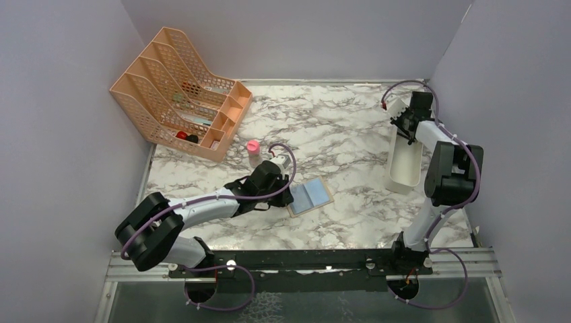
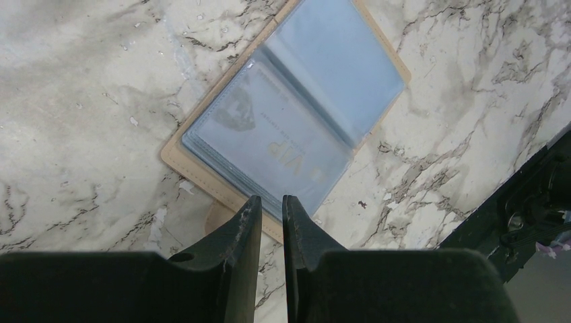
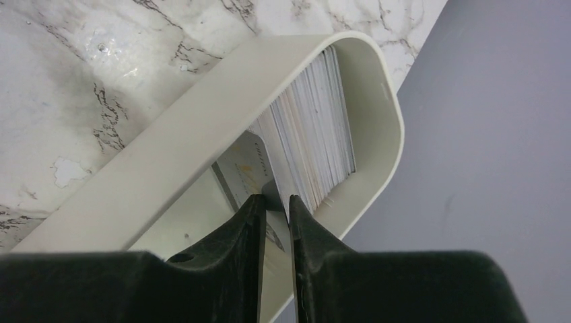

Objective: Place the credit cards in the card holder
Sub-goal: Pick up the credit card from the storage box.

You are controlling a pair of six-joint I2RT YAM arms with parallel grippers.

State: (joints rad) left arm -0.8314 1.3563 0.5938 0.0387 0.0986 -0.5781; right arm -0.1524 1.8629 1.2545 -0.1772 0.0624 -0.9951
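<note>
At the bench's (image 1: 350, 128) right edge, a white tray (image 1: 404, 176) holds credit cards (image 3: 316, 128) stacked on edge at its far end. The right end effector (image 3: 273, 198) straddles one tilted card (image 3: 246, 168), and the right arm (image 1: 444, 168) reaches far. Mid-bench, the card holder (image 1: 310, 196) lies open, blue side up, long axis left-right. The left end effector (image 2: 271, 200) is nearly together at its near edge, and the left arm (image 1: 202, 205) is stretched low.

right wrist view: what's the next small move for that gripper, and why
Probably close the right gripper on the front card in the white tray. Its fingertips straddle that card's edge, apart from the stack behind it. The card holder lies open on the table, with the left gripper at its near edge.
</note>
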